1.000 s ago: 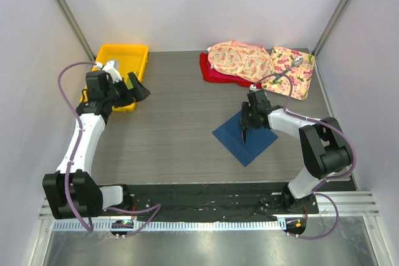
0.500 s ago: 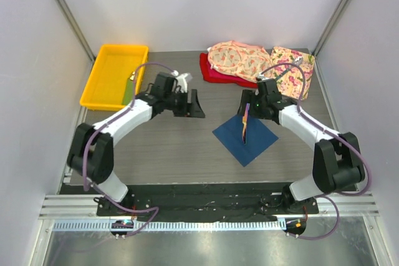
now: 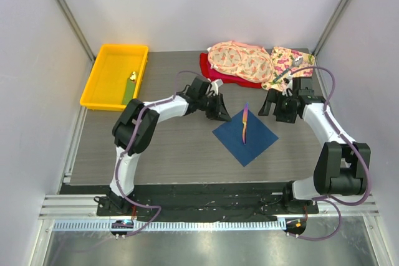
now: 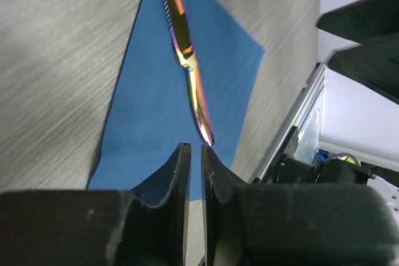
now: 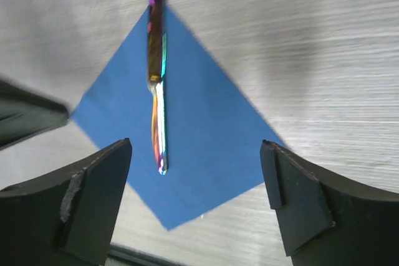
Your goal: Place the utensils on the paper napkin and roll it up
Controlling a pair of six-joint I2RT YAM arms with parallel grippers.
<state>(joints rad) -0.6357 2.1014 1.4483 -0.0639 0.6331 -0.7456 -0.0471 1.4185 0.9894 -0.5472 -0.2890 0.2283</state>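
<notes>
I've got the left gripper (image 4: 194,147) pinched narrow, empty — the utensil (image 4: 187,60) lies just ahead on the paper napkin (image 4: 149,110). Right gripper (image 5: 194,147) spread wide, nothing held — same utensil ahead.

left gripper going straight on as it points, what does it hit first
Probably the near end of the knife on the blue napkin; the left gripper lines up with it, though depth is unclear.

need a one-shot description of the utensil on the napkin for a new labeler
On the grey table, find the dark blue napkin lying as a diamond right of centre. The knife lies along its middle, one end poking past the far corner. It is the only slim, rainbow-sheened metal piece there; the floral cloths behind are soft and broad.
</notes>
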